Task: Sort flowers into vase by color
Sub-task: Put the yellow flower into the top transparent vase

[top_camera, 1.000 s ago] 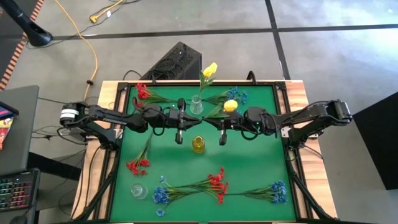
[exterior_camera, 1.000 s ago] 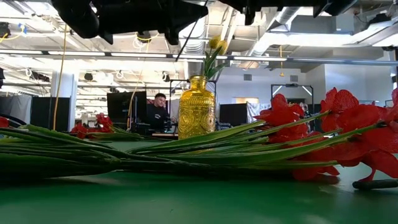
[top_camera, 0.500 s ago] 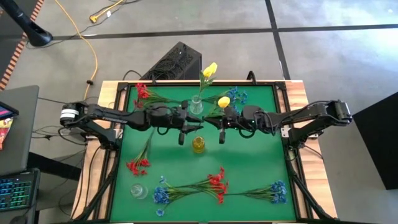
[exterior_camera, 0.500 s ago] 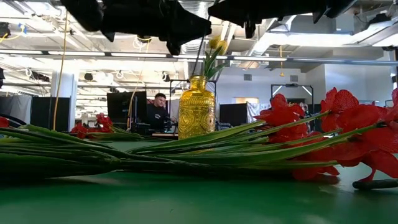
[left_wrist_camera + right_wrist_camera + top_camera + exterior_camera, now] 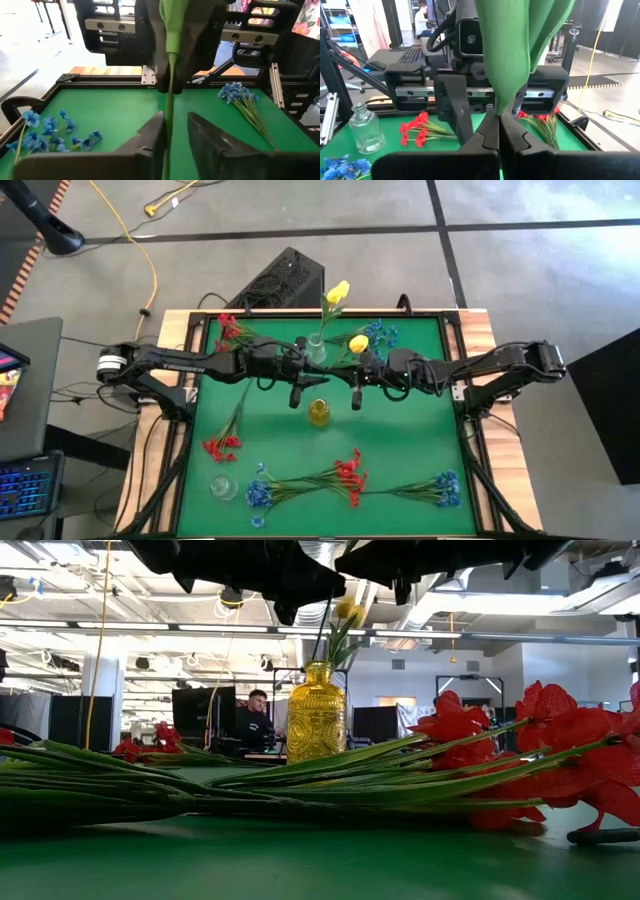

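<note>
A yellow flower, its head [image 5: 358, 343] tipped toward the far edge, hangs between my two grippers at the table's middle. Its thin green stem [image 5: 170, 90] slants down beyond the yellow vase [image 5: 319, 412]; in the low view the stem [image 5: 322, 632] meets the vase [image 5: 316, 710] at its top. My right gripper [image 5: 345, 377] [image 5: 498, 117] is shut on this flower. My left gripper [image 5: 320, 379] [image 5: 175, 120] faces it, open, with the stem running between its fingers. A clear vase [image 5: 316, 352] at the far side holds a yellow tulip [image 5: 337, 292]. My right gripper pinches the yellow flower between its two fingers at the base of the green leaves [image 5: 502, 100], coming level from the table's right and across the stem. The flower is lifted clear of the table, its head up and its stem hanging below. My left gripper has the stem close beside one finger [image 5: 152, 132]; I cannot tell whether it touches.
Red sprays lie at the far left [image 5: 232, 330], the near left [image 5: 222, 445] and the near middle [image 5: 348, 475]. Blue sprays lie at the near left [image 5: 258, 495], near right [image 5: 445, 488] and far right [image 5: 380, 333]. A small clear vase [image 5: 223, 487] stands near left.
My left gripper has gone a little toward the table's right, up to the right gripper. The yellow flower's head has shifted toward the far left, and its stem, which slanted away from the yellow vase, has swung so that it now hangs down beyond the vase.
</note>
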